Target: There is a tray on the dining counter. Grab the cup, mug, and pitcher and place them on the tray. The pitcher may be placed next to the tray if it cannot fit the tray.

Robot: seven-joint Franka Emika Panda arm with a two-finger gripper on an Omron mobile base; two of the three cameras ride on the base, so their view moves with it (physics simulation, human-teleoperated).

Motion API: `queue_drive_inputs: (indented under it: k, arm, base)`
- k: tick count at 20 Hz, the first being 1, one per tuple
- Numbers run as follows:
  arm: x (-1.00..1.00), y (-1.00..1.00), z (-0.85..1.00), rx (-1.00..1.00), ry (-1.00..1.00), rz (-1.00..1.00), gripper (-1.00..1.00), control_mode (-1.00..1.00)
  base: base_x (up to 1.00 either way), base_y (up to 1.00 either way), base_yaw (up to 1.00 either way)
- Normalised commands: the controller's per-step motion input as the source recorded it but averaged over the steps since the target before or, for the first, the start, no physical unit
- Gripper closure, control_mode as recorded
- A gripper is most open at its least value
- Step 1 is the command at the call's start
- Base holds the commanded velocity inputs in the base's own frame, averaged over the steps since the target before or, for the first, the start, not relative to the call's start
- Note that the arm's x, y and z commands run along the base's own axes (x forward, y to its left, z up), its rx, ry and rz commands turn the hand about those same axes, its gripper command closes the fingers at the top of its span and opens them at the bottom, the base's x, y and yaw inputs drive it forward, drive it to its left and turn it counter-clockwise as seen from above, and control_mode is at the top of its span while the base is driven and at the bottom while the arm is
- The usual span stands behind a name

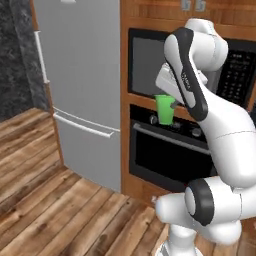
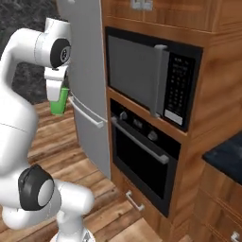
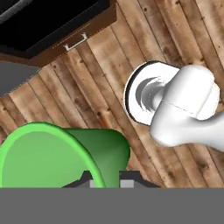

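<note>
One green cup (image 1: 164,109) hangs in the clenched claw (image 1: 170,95), gripped at its rim and held high in the air, upright, well above the wooden floor (image 1: 55,200). In the hand view the cup (image 3: 65,153) lies close to the camera, its wide mouth nearest and its narrower base pointing down toward the planks, with the two dark fingertips (image 3: 131,180) pinching its wall at the bottom of that picture. From the right base view the cup (image 2: 60,101) shows beneath the white hand, to the left of the grey refrigerator (image 2: 87,80). Beyond the cup in the left base view stands a wooden cabinet wall holding a black oven (image 1: 165,150) with a bar handle, and above it a microwave (image 1: 150,65). The refrigerator (image 1: 80,90) stands left of that wall. At the far right of the right base view, a dark counter top (image 2: 227,158) sits on wooden cabinets.
</note>
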Motion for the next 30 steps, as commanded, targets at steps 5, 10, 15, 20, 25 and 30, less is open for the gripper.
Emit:
queue_drive_inputs:
  k: [5, 10, 15, 20, 25, 30]
  arm:
    - [0.0, 0.0, 0.0, 0.0, 0.0, 0.0, 1.0, 1.0]
    - [0.0, 0.0, 0.0, 0.0, 0.0, 0.0, 1.0, 1.0]
    - [0.0, 0.0, 0.0, 0.0, 0.0, 0.0, 1.0, 1.0]
    - [0.0, 0.0, 0.0, 0.0, 0.0, 0.0, 1.0, 1.0]
    - [0.0, 0.0, 0.0, 0.0, 0.0, 0.0, 1.0, 1.0]
    - [0.0, 0.0, 0.0, 0.0, 0.0, 0.0, 1.0, 1.0]
  base:
    - [0.0, 0.0, 0.74]
    - [0.0, 0.0, 0.7]
    - [0.01, 0.0, 0.65]
    - [0.11, 0.0, 0.44]
    - [0.37, -0.38, 0.02]
    - [0.6, -0.72, 0.0]
